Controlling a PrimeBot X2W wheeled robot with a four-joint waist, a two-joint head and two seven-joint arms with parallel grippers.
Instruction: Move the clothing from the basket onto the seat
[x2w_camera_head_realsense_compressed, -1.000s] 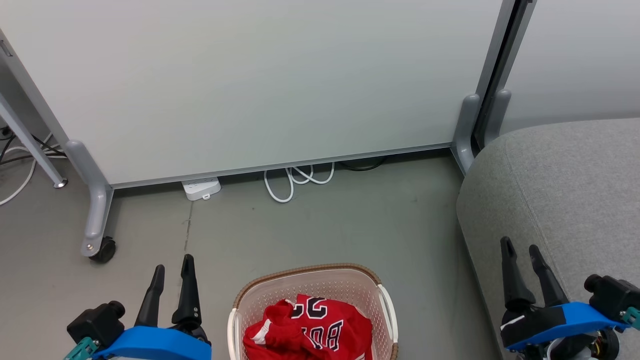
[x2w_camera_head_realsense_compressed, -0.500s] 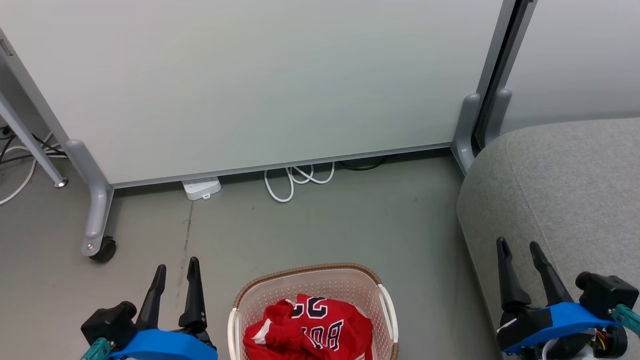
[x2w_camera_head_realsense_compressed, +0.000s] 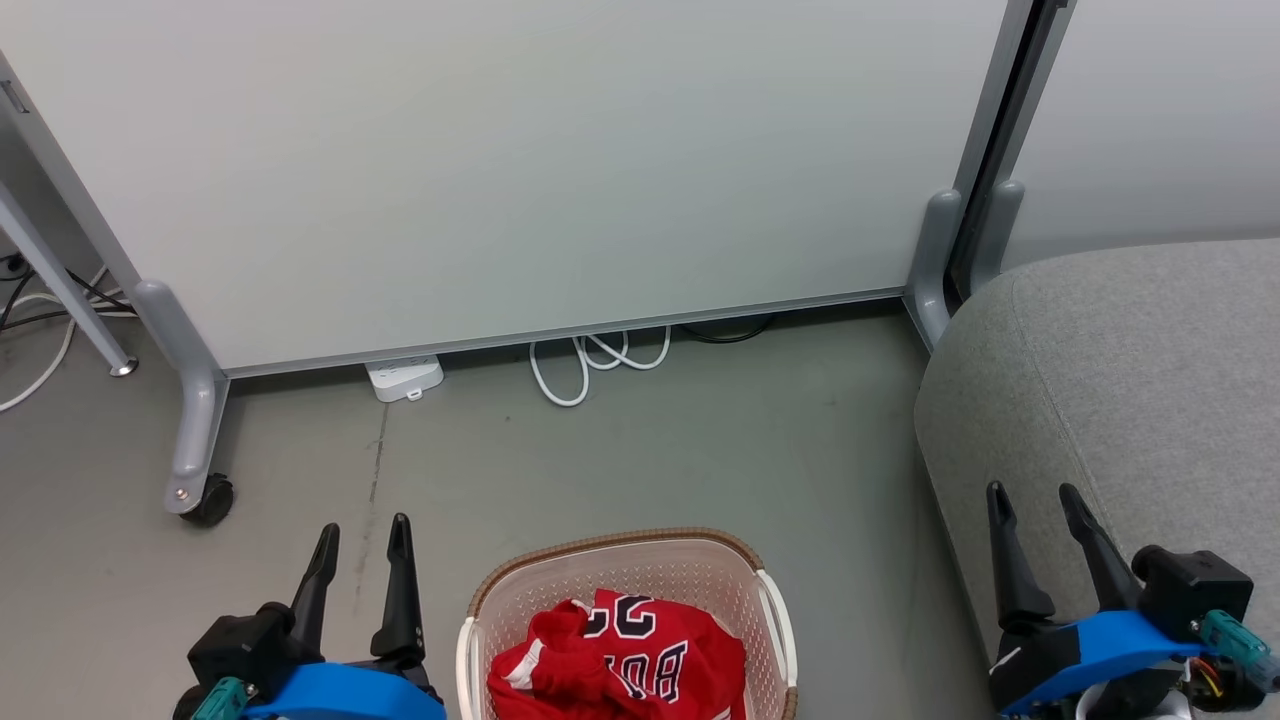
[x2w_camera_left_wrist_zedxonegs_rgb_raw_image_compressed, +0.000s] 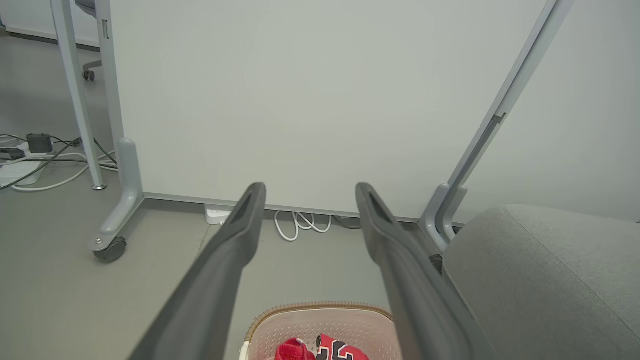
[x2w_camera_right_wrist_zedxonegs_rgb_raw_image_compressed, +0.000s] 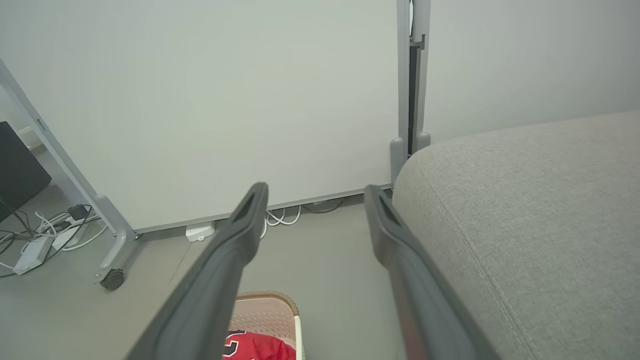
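At 8 o'clock the left gripper hangs over bare floor, fingers apart and pointing to 12. At 6 the basket holds the clothing, with open floor between its rim and the seat. At 4 the right gripper, fingers apart, hovers over the seat's rounded edge.

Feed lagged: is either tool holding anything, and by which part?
Nothing held. Left tool and right tool are open and empty; clothing lies in the basket.
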